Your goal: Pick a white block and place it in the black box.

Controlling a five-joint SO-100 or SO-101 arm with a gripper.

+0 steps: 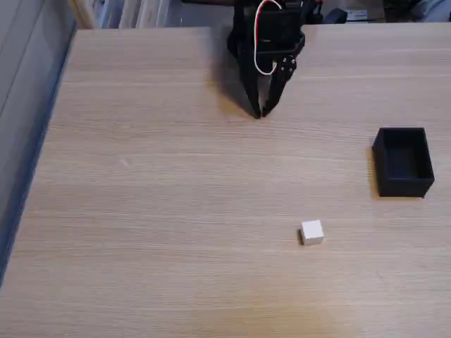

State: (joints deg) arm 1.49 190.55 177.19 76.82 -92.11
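One small white cube (311,232) sits alone on the pale wood worktop (155,211), toward the near edge in the fixed view and a little right of centre. The black arm stands at the far edge, its pincer (261,113) pointing down with the two tips drawn almost together just above or on the wood, gripping nothing; I read it as closed or nearly so, with only a sliver of gap higher up between the fingers. From the pincer, the cube lies well apart, nearer the camera and slightly to the right, so the reach, as I judge it, has to come forward across the open wood and swing a touch rightward. The cube has no long axis to speak of; it rests a bit turned against the wood grain, so the fingers may need a small twist to meet flat faces. The black box (402,162) stands open-topped by the right edge, well clear of both cube and arm, empty as far as I can see.
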